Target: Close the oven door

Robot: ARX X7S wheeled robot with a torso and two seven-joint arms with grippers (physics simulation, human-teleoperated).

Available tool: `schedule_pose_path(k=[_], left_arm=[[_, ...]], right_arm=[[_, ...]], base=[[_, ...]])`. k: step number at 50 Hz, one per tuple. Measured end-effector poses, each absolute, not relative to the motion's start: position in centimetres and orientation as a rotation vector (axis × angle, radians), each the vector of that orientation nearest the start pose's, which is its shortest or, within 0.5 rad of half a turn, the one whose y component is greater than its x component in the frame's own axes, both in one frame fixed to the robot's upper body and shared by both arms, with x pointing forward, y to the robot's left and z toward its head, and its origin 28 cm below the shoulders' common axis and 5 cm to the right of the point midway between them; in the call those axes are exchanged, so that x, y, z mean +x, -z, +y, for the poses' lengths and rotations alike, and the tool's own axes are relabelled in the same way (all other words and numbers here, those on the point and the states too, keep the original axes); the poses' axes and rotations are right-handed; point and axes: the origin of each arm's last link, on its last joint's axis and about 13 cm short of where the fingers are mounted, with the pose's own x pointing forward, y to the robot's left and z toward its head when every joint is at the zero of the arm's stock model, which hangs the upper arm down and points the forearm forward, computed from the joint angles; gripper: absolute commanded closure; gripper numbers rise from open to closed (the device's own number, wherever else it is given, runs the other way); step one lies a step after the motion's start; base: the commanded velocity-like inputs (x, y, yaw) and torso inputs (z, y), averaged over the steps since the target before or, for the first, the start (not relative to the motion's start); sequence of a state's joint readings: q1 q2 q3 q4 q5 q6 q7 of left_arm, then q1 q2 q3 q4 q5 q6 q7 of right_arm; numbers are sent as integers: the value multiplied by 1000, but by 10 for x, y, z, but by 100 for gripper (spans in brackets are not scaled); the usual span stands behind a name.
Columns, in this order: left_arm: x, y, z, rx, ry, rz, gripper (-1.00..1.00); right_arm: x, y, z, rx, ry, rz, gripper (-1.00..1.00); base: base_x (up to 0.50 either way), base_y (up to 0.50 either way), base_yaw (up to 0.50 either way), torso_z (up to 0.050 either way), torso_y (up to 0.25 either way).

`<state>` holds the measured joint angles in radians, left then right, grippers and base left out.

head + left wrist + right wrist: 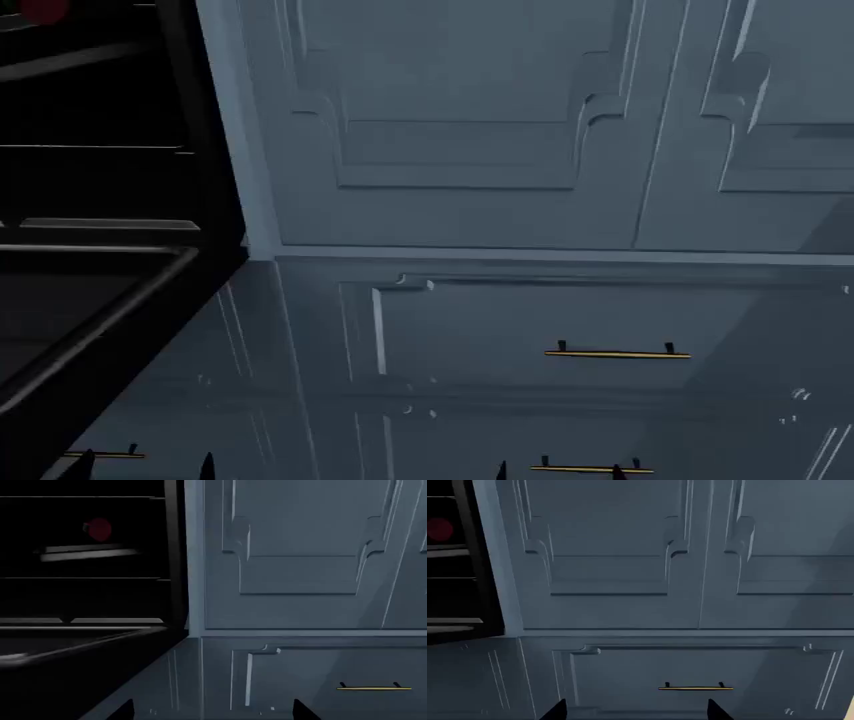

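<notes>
Hanging open: the oven door [80, 330] drops out from the cavity at about 8 o'clock in the head view, its glossy black face slanting down and away from the cabinet front.
Long axis: the door's free edge runs diagonally, from roughly 9 o'clock down toward 7 o'clock in the head view; the bar handle I cannot pick out.
Direction from the jaws: the door lies off to the left of both arms; the left gripper [213, 712] has the panel just beside it at 9 o'clock in its own view, while the right gripper [634, 711] faces a blue-grey drawer front [694, 675], the oven only at its far edge.
Nearer arm: the left, in my judgement, so the lift-and-push should fall to it.
Jaws: on both arms only two dark fingertips show, set well apart with nothing between them, so both look released.
Oven cavity [80, 555]: dark, with wire racks and a small red round thing [99, 529] deep inside; what it is I cannot tell.
Drawers: fronts flush, brass handles [617, 352] untouched; contents hidden.
</notes>
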<state>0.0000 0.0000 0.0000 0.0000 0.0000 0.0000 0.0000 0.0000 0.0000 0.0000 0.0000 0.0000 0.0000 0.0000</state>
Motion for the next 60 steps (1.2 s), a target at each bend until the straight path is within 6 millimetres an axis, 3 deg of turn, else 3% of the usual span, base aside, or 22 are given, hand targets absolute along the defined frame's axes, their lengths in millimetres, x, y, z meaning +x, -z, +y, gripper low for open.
schedule_pose_path(k=[25, 60], left_arm=[[208, -16, 205, 4, 5, -14, -100], [209, -18, 206, -27, 3, 12, -100]], right_arm=[[210, -13, -96, -12, -7, -7, -100], [209, -12, -95, -43, 0, -13, -100]], base=[[0, 0, 0, 0, 0], [0, 0, 0, -50, 0]])
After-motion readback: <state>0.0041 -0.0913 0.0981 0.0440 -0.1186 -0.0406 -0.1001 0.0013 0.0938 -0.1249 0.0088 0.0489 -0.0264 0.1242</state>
